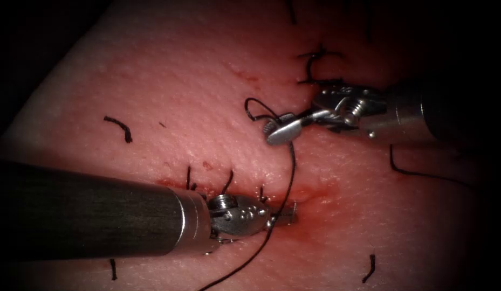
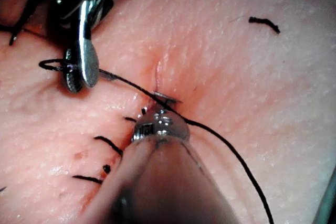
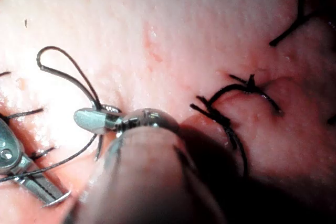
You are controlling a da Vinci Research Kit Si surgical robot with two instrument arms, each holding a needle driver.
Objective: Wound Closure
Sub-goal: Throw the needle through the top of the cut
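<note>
The left tool [image 1: 282, 218] is set low on the tissue [image 1: 169, 91], its tip at the cut [image 1: 315, 196], where the needle [image 2: 167, 97] is held. The right tool [image 1: 282, 131] is placed above and to the right, closed on the thread [image 1: 290, 178]. The thread is run down from it, past the left tool's tip. A loose thread piece [image 1: 119, 127] is found well to the left; tied stitches [image 1: 315, 67] are seen behind the right tool.

Darkness rings the endoscope view's edges, and a bright light falls on its centre.
</note>
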